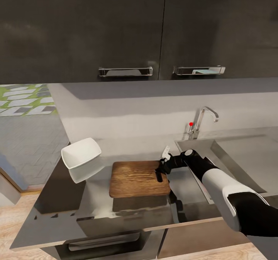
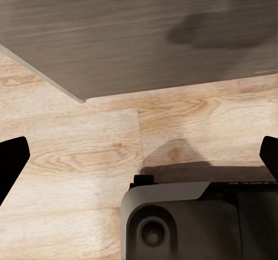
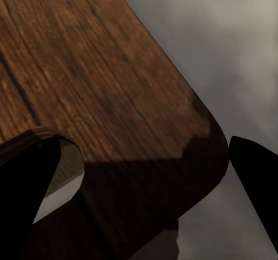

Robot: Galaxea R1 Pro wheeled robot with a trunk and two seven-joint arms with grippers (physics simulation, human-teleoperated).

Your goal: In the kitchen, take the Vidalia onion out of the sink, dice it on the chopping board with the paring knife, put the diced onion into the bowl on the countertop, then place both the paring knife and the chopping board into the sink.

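Dark grey upper wall cabinets [image 1: 116, 24] with two chrome bar handles [image 1: 125, 71] above pale grey backsplash [image 1: 127, 113]; light wooden plank floor [image 2: 87, 156] below; patterned green-grey tiles [image 1: 25, 99] far left.

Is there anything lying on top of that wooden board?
The chopping board looks bare, apart from the right end effector at its slot-handle end, by the sink. The patch beneath the end effector's fingers is covered. No onion or knife can be made out on it.

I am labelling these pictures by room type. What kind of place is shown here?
Most likely a kitchen: a metal sink with a chrome tap, a glossy grey countertop under dark wall cabinets, and a wooden chopping board beside a white bowl.
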